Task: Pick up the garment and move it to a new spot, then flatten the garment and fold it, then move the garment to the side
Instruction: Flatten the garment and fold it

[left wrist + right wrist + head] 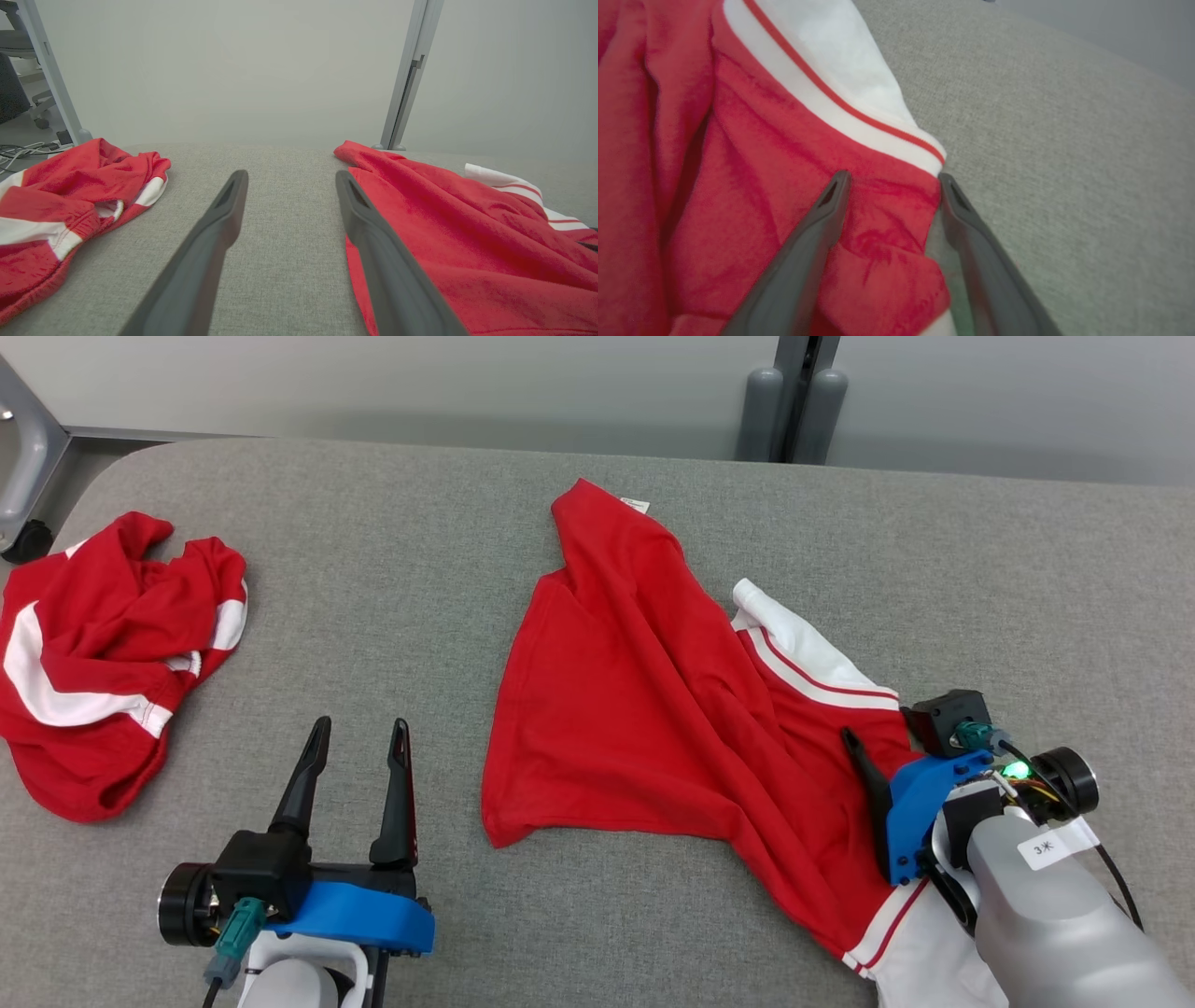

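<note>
**Right arm over the shirt's near end, left arm off its edge**

I take the red garment [653,709] in the middle of the grey table [420,569] as the one to work. It is partly spread but creased. Its long axis runs on a slant from the far tagged corner down to the near right, where it reaches the bottom edge of the head view.

My right gripper [893,179] is over that near-right end with its jaws wide apart and nothing between them gripped. In the right wrist view one finger lies over red cloth and the other sits at the cloth's border with the table, just short of the white striped band [840,70]. I cannot tell whether the tips touch the fabric.

My left gripper [362,723] is also spread and empty. It hangs over bare table near the garment's left edge, fingers pointing away from me.

A second red garment [103,663] lies crumpled well apart at far left.

So the right arm is the nearer one, and I judge a pinch here would take that edge.
</note>
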{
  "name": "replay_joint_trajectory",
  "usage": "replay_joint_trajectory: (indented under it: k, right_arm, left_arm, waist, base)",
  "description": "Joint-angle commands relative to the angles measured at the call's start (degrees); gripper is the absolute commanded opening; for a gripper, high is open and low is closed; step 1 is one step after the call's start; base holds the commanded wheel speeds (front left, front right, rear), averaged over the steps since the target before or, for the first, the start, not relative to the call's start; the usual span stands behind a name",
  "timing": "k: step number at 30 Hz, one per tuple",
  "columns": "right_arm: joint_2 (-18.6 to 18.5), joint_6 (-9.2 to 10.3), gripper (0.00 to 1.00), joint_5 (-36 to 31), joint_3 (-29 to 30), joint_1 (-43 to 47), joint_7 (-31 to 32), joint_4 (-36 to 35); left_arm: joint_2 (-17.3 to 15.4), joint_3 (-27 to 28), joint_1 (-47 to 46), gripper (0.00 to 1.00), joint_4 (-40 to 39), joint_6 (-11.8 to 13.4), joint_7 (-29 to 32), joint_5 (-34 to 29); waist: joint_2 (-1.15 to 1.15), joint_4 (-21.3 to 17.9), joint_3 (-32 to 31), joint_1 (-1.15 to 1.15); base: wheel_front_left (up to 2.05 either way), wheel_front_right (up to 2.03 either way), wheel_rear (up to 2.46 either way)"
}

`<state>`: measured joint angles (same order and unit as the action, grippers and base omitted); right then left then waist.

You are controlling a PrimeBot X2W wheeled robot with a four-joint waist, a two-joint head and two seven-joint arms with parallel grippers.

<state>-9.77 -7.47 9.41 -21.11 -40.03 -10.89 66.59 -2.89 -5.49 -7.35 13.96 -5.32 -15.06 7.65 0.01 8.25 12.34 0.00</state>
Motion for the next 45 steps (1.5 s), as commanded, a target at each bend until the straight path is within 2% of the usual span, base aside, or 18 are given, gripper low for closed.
replay_joint_trajectory:
  k: [1,2,8,15,26,29,30,31,37,45]
  right_arm:
    - [0.82,-0.10,0.20,0.33,-1.22,0.27,0.98,1.44]
    - [1.10,-0.10,0.00,0.67,-1.96,0.04,0.63,1.63]
    - [-1.08,-0.03,0.00,2.66,-3.33,-5.21,-2.54,0.23]
    - [-4.52,-0.03,0.00,3.76,-1.97,-14.03,-3.89,-0.45]
    - [-6.17,-0.03,0.00,1.06,4.78,-24.12,-4.35,-2.34]
    - [-5.26,-0.03,0.00,-1.68,7.26,-24.57,-4.34,-3.14]
    - [-4.71,-0.03,0.75,-2.43,7.36,-24.34,-4.33,-2.50]
    - [-4.45,-0.03,1.00,-3.15,7.34,-24.13,-4.32,-1.13]
    - [-3.22,-0.03,1.00,-5.10,8.27,-20.83,-4.33,-1.68]
    - [-3.62,-0.03,1.00,-3.03,9.21,-7.73,-4.33,-12.52]
  left_arm:
    - [0.01,0.02,-0.80,1.00,0.01,0.23,-0.17,0.02]
    - [0.02,0.02,-0.82,1.00,0.07,0.19,-0.17,0.07]
    - [0.03,-0.21,-0.87,1.00,0.00,0.24,-0.17,0.31]
    - [0.02,-0.50,-1.19,1.00,-0.33,0.53,-0.17,0.69]
    - [0.01,-1.35,-2.52,1.00,-0.64,0.76,-0.17,1.11]
    - [0.02,-1.73,-3.06,1.00,-0.44,0.78,-0.17,1.27]
    - [0.02,-1.78,-3.23,1.00,-0.35,0.79,-0.17,1.30]
    - [0.00,-1.84,-3.29,1.00,-0.29,0.79,-0.17,1.34]
    - [0.01,-1.84,-2.96,1.00,-0.03,1.12,-0.17,1.41]
    - [0.00,0.15,-0.54,1.00,0.11,0.87,-0.17,-0.13]
  waist:
    - [-0.01,-0.01,-0.03,0.00]
    - [-0.01,-0.03,-0.06,0.00]
    - [-0.01,0.00,-0.16,0.00]
    - [-0.01,0.85,0.33,0.00]
    - [-0.01,2.53,2.50,0.00]
    - [-0.01,2.92,3.11,0.00]
    - [-0.01,2.95,3.19,0.00]
    - [-0.01,2.97,3.24,0.00]
    - [-0.01,2.25,2.58,0.00]
    - [-0.01,-1.04,-1.39,0.00]
  base:
    - [0.00,0.00,0.00]
    - [0.00,0.00,0.00]
    - [0.00,0.00,0.00]
    - [0.00,0.00,0.00]
    - [0.00,0.00,0.00]
    - [0.00,0.00,0.00]
    - [0.00,0.00,0.00]
    - [0.00,0.00,0.00]
    - [0.00,0.00,0.00]
    - [0.00,0.00,0.00]
